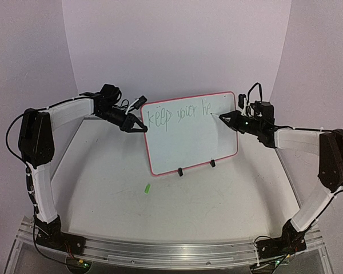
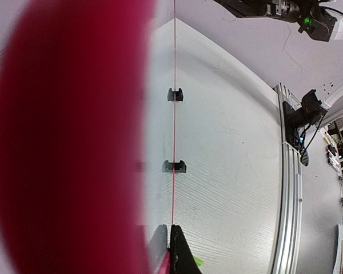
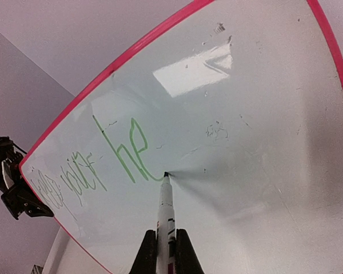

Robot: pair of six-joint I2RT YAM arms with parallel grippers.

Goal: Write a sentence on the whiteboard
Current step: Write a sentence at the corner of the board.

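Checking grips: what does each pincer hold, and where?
Right pincer: slim white marker, by its barrel. Left pincer: red-rimmed white whiteboard, by its left edge.

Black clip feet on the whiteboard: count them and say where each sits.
2. One small black clip foot grips the bottom edge of the red-rimmed white board near its middle; the second clip foot sits further right on that edge. None appears hidden.

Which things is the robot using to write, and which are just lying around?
Used for writing: whiteboard, marker, left claw gripping the board's edge, right claw holding the marker.
Just lying about: small green piece on the table.
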